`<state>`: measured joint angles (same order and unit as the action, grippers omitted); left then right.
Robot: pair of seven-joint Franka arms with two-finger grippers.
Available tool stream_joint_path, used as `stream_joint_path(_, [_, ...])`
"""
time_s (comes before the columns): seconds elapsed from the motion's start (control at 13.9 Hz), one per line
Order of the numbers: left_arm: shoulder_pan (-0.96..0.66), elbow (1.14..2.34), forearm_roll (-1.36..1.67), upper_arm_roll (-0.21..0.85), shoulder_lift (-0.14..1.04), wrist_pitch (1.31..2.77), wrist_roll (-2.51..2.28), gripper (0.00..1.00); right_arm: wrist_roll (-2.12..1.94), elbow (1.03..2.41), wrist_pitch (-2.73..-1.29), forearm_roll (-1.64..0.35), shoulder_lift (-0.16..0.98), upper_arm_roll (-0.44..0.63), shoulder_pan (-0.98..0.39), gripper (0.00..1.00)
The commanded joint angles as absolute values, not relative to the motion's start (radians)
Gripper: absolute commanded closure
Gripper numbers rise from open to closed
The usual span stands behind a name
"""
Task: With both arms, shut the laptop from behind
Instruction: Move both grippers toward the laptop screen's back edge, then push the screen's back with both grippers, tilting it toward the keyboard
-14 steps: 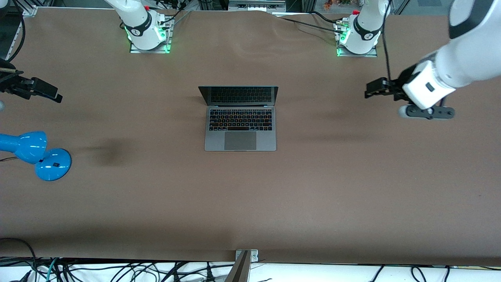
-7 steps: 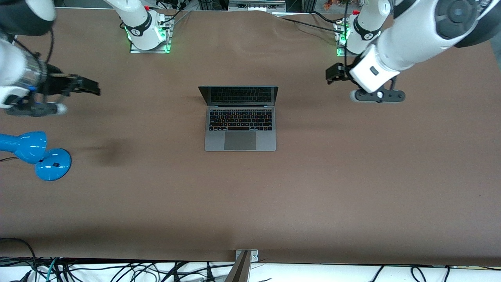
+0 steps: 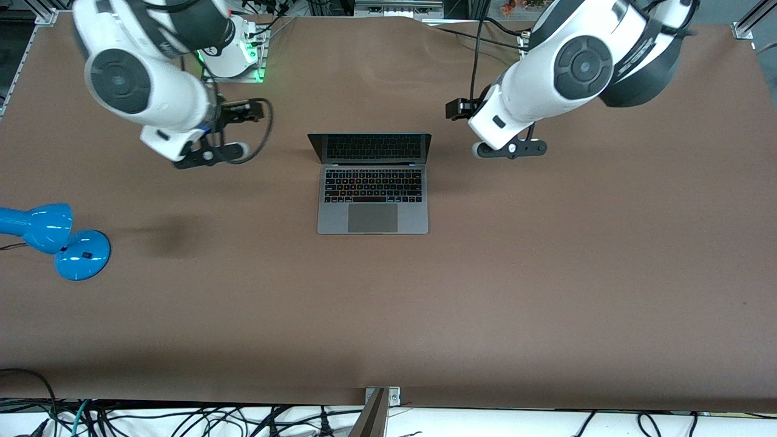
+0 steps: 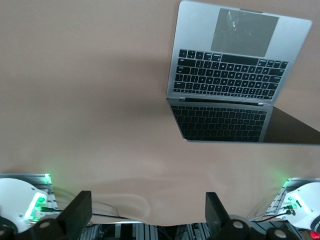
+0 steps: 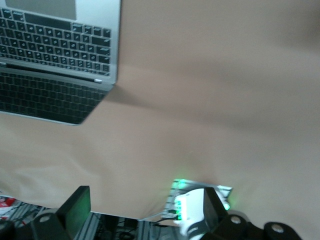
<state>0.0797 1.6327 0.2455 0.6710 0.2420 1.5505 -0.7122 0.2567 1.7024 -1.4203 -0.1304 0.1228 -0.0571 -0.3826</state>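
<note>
open laptop (image 3: 373, 182) on table (image 3: 546, 273); left gripper (image 4: 147, 220) and right gripper (image 5: 142, 212) flank its screen, both spread wide, empty

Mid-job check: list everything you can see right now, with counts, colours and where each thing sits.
laptop: 1, grey with black keys, open, mid-table.
lamp: 1, blue, at the right arm's end of the table, nearer the front camera than the laptop.
table: 1, brown cover.
cables: a bundle, dark, below the table edge nearest the front camera.
arm bases: 2, white with green lights, along the table edge farthest from the front camera.
left gripper: 1, black, open, over the table beside the laptop's screen, toward the left arm's end.
right gripper: 1, black, open, over the table beside the screen, toward the right arm's end.
</note>
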Motion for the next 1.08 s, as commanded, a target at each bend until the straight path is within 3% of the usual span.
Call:
stream_joint_path(0.0, [0.046, 1.725, 0.299, 0.681, 0.232, 1.624, -0.787, 0.00, 0.380, 1.782, -1.503, -0.150, 0.095, -0.167, -0.376, 0.00])
stream_joint_path(0.07, [0.045, 1.750, 0.336, 0.681, 0.235, 1.643, -0.787, 0.00, 0.444, 1.810, -1.537, -0.152, 0.094, -0.201, -0.376, 0.00])
stream_joint_path(0.22, [0.026, 1.790, 0.373, 0.684, 0.239, 1.672, -0.790, 0.04, 0.521, 1.862, -1.597, -0.152, 0.095, -0.283, -0.376, 0.16])
stream_joint_path(0.29, [0.005, 1.799, 0.377, 0.684, 0.244, 1.683, -0.795, 0.05, 0.543, 1.890, -1.630, -0.152, 0.094, -0.311, -0.376, 0.33])
stream_joint_path(0.43, [-0.020, 1.801, 0.387, 0.684, 0.262, 1.697, -0.799, 0.11, 0.564, 1.913, -1.670, -0.152, 0.101, -0.334, -0.376, 0.95])
stream_joint_path(0.5, [-0.023, 1.802, 0.387, 0.684, 0.270, 1.707, -0.799, 0.17, 0.568, 1.914, -1.672, -0.150, 0.106, -0.342, -0.376, 1.00])
stream_joint_path(0.58, [-0.023, 1.807, 0.387, 0.684, 0.282, 1.726, -0.808, 0.31, 0.565, 1.914, -1.672, -0.150, 0.109, -0.342, -0.379, 1.00])
stream_joint_path(0.72, [-0.053, 1.827, 0.387, 0.684, 0.287, 1.784, -0.878, 0.76, 0.560, 1.914, -1.693, -0.149, 0.126, -0.344, -0.382, 1.00])
stream_joint_path(0.79, [-0.069, 1.828, 0.387, 0.684, 0.299, 1.820, -0.926, 0.94, 0.563, 1.914, -1.712, -0.149, 0.139, -0.344, -0.394, 1.00])
stream_joint_path(0.86, [-0.084, 1.829, 0.385, 0.684, 0.319, 1.844, -0.952, 1.00, 0.568, 1.913, -1.733, -0.149, 0.152, -0.344, -0.397, 1.00])
stream_joint_path(1.01, [-0.086, 1.825, 0.374, 0.684, 0.348, 1.856, -0.954, 1.00, 0.565, 1.905, -1.753, -0.130, 0.172, -0.344, -0.403, 1.00])
